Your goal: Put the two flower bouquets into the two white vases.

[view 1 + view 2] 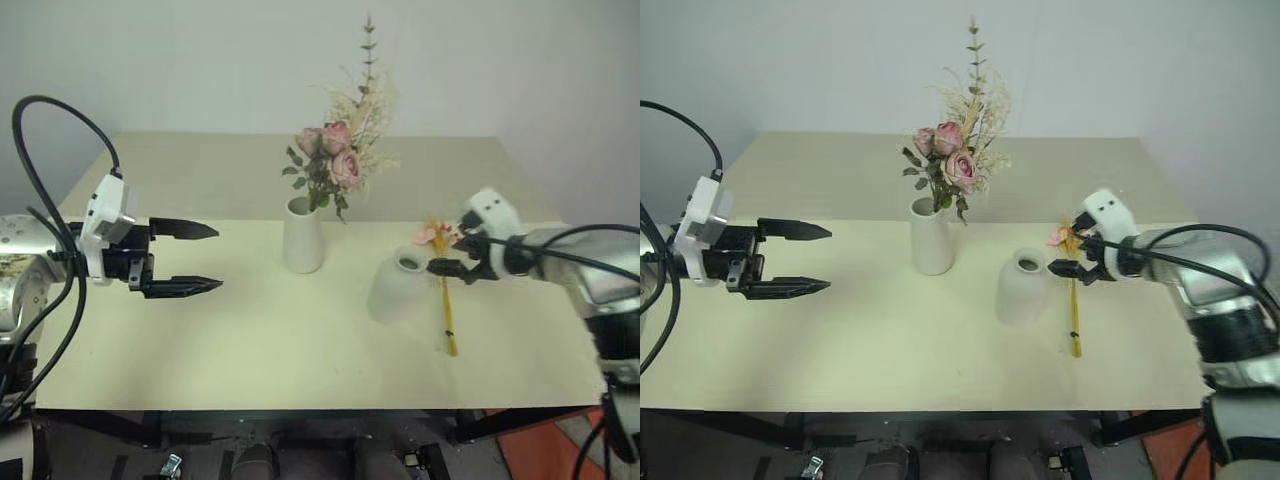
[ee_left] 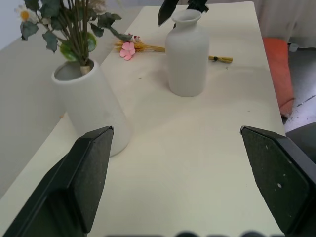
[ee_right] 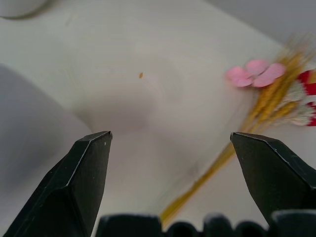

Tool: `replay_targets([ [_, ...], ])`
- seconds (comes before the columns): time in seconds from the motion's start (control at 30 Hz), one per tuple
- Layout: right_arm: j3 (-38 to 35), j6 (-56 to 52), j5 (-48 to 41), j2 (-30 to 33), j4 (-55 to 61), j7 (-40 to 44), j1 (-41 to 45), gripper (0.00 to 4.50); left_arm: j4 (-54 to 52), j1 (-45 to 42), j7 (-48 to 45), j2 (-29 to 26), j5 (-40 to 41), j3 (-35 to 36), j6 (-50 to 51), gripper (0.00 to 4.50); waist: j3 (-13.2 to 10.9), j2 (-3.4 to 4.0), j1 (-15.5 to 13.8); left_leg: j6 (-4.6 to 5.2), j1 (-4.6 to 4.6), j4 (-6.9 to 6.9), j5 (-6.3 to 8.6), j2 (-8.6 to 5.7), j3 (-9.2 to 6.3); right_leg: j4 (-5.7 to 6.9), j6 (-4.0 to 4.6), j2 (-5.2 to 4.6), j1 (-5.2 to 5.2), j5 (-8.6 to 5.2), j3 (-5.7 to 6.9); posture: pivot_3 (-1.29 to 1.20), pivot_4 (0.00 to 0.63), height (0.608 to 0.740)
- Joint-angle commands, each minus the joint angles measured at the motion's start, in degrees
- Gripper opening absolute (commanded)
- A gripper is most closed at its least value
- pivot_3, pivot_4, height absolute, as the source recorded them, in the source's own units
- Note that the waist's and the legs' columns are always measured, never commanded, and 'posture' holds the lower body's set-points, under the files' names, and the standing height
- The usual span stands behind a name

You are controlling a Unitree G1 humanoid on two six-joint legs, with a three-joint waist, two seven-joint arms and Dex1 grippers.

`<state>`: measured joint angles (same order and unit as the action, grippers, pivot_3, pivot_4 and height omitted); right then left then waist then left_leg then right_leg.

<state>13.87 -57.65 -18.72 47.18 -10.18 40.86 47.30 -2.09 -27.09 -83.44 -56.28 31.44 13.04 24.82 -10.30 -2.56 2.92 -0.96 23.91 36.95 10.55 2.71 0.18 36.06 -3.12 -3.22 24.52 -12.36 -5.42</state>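
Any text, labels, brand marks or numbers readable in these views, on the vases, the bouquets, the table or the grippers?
None: no readable text on the tall tapered white ceramic vase, the shorter rounded white vase, the slim yellow-stalked bouquet, the bushy pink-rose bouquet or the pale table.

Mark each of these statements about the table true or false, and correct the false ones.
1. The rose bouquet stands in the tall vase. True.
2. The slim bouquet is in the round vase. False: it lies on the table beside that vase.
3. The left gripper holds a bouquet. False: it is open and empty.
4. The right gripper is open, above the slim bouquet. True.
5. Both vases lie on their sides. False: both stand upright.
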Motion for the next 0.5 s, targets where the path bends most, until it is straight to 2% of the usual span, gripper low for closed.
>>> replay_targets([
  [0.03, 1.7, 1.8, 5.8, -1.9, -8.0, -2.1, 3.5, 4.50, -5.1, 3.3, 1.4, -1.5, 2.0, 3.8, 0.3, 4.48, 0.0, 0.00, -0.2, 0.00, 0.09, 0.00, 0.00, 0.00, 0.01, 0.00, 0.07, -0.01, 0.06, 0.04, 0.01, 0.00, 0.150, 0.740],
  [0.17, 0.3, 2.6, 8.7, -3.7, -12.4, -3.3, 5.1, 4.50, -9.4, 8.8, 2.9, -2.3, 4.1, 7.6, 2.1, 4.48, 0.0, 0.01, -0.5, 0.02, 0.77, -0.02, 0.02, 0.00, 0.00, 0.09, 0.18, -0.02, 0.76, 0.06, 0.05, 0.00, 0.150, 0.740],
  [0.33, -0.9, 0.0, 10.0, -3.3, -12.9, -3.3, 4.5, 4.50, -12.4, 12.2, 4.9, -2.9, 5.8, 9.9, 3.8, 4.48, 0.0, 0.01, -0.4, 0.07, 0.76, -0.06, 0.05, 0.01, 0.00, 0.08, 0.20, -0.02, 0.75, 0.05, 0.09, 0.00, 0.150, 0.740],
  [0.5, -2.8, -2.1, 9.9, -4.0, -12.8, -4.2, 4.5, 4.50, -12.8, 11.2, 5.2, -3.6, 6.9, 9.2, 4.1, 4.48, 0.0, 0.01, -0.3, 0.07, 0.56, -0.02, 0.04, 0.01, 0.00, 0.12, 0.07, 0.00, 0.62, 0.03, 0.09, 0.00, 0.150, 0.740],
])
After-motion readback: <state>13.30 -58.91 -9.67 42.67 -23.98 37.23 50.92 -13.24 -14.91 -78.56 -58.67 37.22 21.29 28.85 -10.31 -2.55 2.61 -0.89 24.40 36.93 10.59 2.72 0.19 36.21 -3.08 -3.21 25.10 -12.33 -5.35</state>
